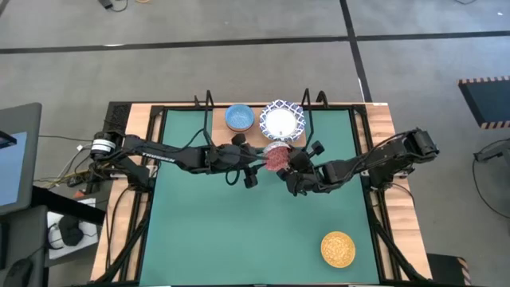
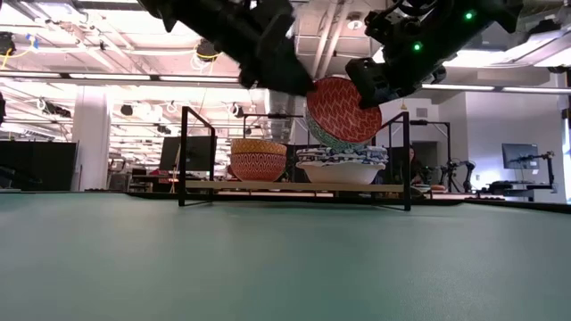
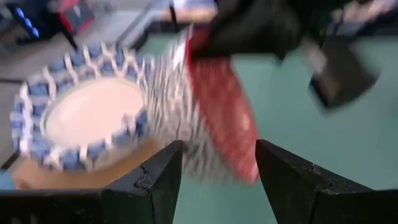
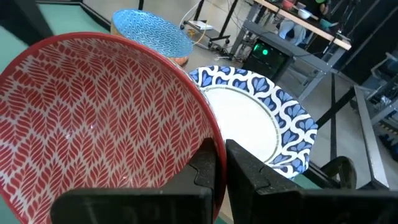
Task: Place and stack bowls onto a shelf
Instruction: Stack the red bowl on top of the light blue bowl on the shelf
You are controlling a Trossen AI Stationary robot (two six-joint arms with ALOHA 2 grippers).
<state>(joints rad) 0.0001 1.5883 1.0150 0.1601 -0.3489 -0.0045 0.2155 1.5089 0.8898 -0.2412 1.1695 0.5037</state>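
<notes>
Green mat (image 1: 239, 231) fronts the shelf (image 1: 219, 137), whose far edge already carries a light blue bowl (image 1: 239, 117) and patterned stack (image 1: 281, 121); right gripper (image 1: 288, 162) clamps the red bowl (image 1: 276, 156) near it, left gripper (image 1: 253, 166) spread, yellow dish right.

Robotics lab, large open hall. Bright white strip ceiling lights (image 2: 107, 76), exposed ducts overhead, white structural column (image 2: 89, 134). Dark computer monitors (image 2: 519, 157) on stands, further black robot arm (image 2: 459, 169) at distant bench. Grey concrete floor (image 1: 239, 72) with taped lines, loose cables (image 1: 64, 171) beside green-matted wooden table (image 1: 239, 231).
</notes>
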